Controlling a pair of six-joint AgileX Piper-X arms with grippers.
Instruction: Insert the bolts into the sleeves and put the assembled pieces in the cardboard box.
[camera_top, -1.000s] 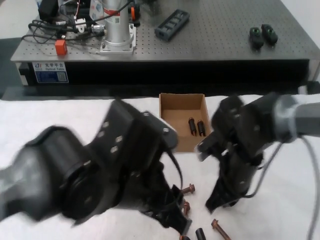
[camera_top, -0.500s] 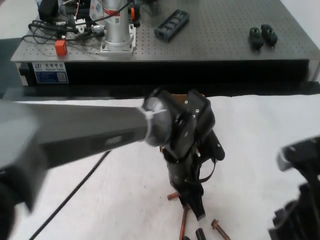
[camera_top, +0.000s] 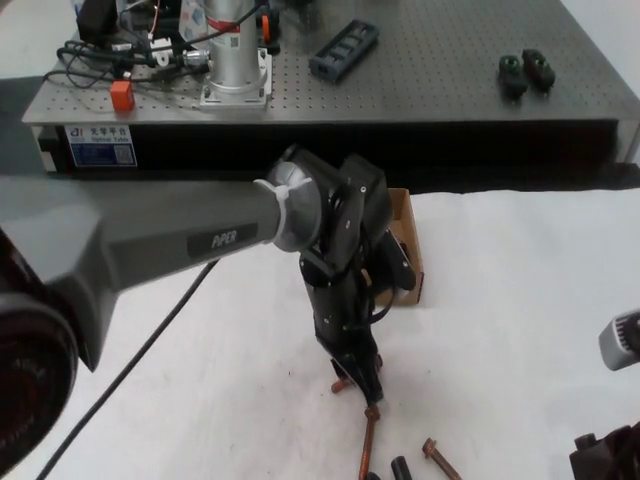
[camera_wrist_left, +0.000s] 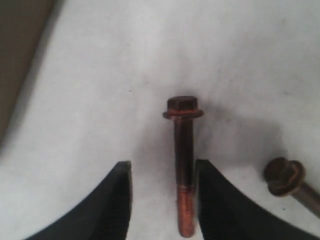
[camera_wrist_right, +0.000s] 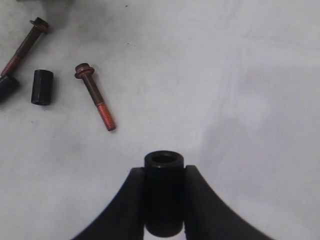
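White lettering, a maker's mark, runs along the grey link of my left arm (camera_top: 200, 245), left of the cardboard box (camera_top: 408, 250). Beyond the box, farther left, a blue-and-white label (camera_top: 100, 145) on the bench front carries print too small to read.

The left arm (camera_top: 190, 240) lies over the cloth-covered desk (camera_top: 520, 300) from near left to the middle. Its wrist stands before the cardboard box (camera_top: 407, 245), barring the box's near side. The left end effector (camera_wrist_left: 162, 166) straddles one bolt (camera_wrist_left: 183, 145), fingers apart, with little room on the right and more on the left; a second bolt (camera_wrist_left: 284, 175) lies just beside. A loose sleeve (camera_wrist_right: 42, 86) and more bolts (camera_wrist_right: 95, 95) clutter the near middle. A broad stretch of open cloth separates them from the right end effector (camera_wrist_right: 165, 170), its gap plugged by a sleeve (camera_wrist_right: 164, 200).
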